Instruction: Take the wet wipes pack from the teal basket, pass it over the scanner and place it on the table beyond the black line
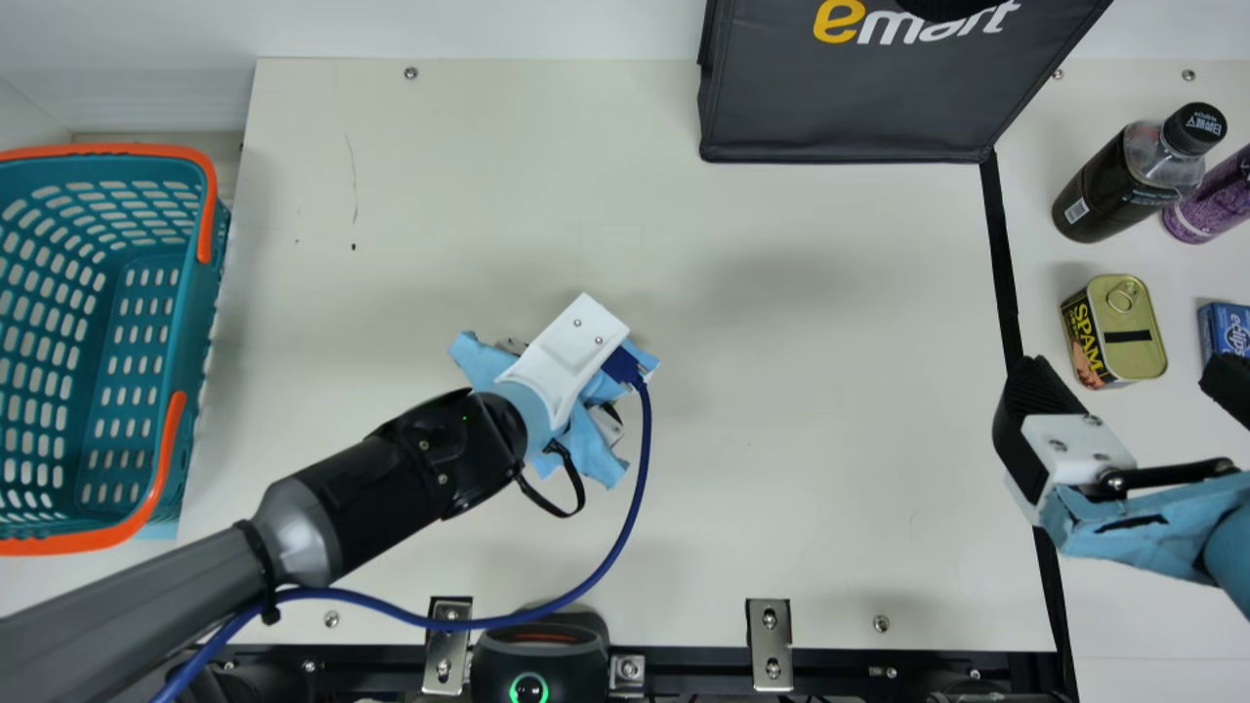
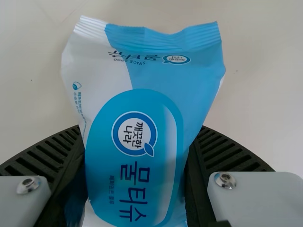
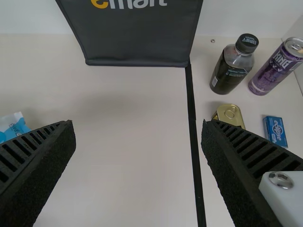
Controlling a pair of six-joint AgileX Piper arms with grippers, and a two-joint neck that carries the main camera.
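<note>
In the main view my left gripper [image 1: 576,376] is over the middle of the table, its fingertips hidden under the wrist mount. The left wrist view has my left gripper [image 2: 137,151] shut on the wet wipes pack [image 2: 142,109], a fingertip at either side. The pack's end [image 3: 14,126] appears at the edge of the right wrist view. The scanner [image 1: 532,664] stands at the table's near edge. My right gripper [image 1: 1133,391] is open at the right, near the black line [image 1: 1004,254]; in its wrist view the right gripper [image 3: 138,130] holds nothing.
The teal basket [image 1: 142,332] stands at the far left. A dark bag [image 1: 850,98] is at the back. Beyond the black line are a dark bottle [image 1: 1113,190], a purple can [image 1: 1206,205], a yellow tin [image 1: 1133,332] and a small blue box [image 1: 1229,330].
</note>
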